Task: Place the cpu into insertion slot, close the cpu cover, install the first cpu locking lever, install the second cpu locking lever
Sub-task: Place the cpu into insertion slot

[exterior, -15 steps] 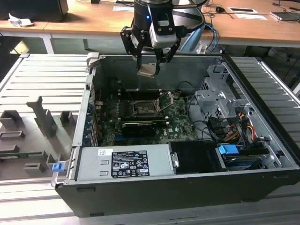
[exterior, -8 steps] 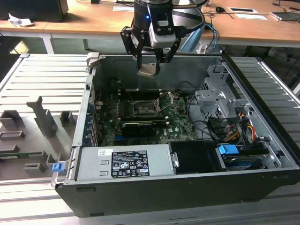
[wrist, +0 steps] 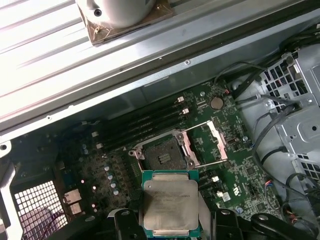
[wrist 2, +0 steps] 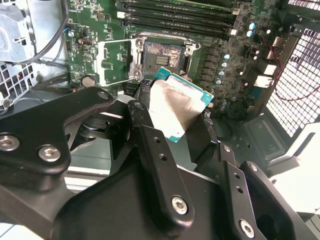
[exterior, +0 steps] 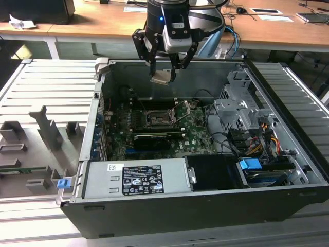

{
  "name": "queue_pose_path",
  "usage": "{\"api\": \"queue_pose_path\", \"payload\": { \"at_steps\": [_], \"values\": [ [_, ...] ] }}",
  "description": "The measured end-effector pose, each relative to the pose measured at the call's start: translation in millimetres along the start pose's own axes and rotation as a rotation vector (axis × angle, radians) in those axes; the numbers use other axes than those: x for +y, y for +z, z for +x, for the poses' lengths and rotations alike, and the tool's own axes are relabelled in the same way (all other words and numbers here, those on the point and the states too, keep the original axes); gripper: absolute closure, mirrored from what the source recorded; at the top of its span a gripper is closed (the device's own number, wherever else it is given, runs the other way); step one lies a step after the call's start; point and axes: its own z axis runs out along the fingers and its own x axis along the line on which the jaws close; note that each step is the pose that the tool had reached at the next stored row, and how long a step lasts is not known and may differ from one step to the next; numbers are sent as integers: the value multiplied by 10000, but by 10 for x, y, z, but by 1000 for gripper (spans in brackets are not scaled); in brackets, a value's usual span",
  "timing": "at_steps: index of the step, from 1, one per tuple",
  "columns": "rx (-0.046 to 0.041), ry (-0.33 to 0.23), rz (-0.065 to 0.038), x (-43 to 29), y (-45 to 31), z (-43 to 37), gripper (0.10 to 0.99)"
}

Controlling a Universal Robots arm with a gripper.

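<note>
tool (exterior: 163,72): black jointed metal fingers made of bolted links, pinching the cpu by two opposite edges.
cpu (wrist: 170,202): flat square with a dull silver-beige face, matte sheen and teal-green rim. It sits between the fingertips, tilted, in the air.
slot (wrist: 162,156): square black socket with a dark centre and thin metal rim. It is on the board below the tool, well apart from the cpu, with nothing in it.
cover (wrist: 207,145): thin silver frame plate with a big square window, swung open clear of the slot and just beside it.
board (exterior: 195,136): flat and green, crowded with small round caps, under the tool.
memory rows (wrist: 145,125): long, black and narrow, side by side next to the slot.
case (exterior: 169,226): dark grey sheet-metal box lying open side up around the board.
drive cage (exterior: 241,110): pale stamped metal inside the case, off to one side of the tool.
counter (exterior: 51,82): grey ribbed panels under the case.
arm (exterior: 177,20): pale rounded housing with the wrist pointed down, hanging over the case's far wall in the exterior view. The fingers are above the board and touch nothing but the cpu.
</note>
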Motion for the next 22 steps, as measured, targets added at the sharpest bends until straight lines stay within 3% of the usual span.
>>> {"api": "queue_pose_path", "payload": {
  "at_steps": [22],
  "values": [
    [-28, 317, -7, 0, 0, 0, 557]
  ]
}}
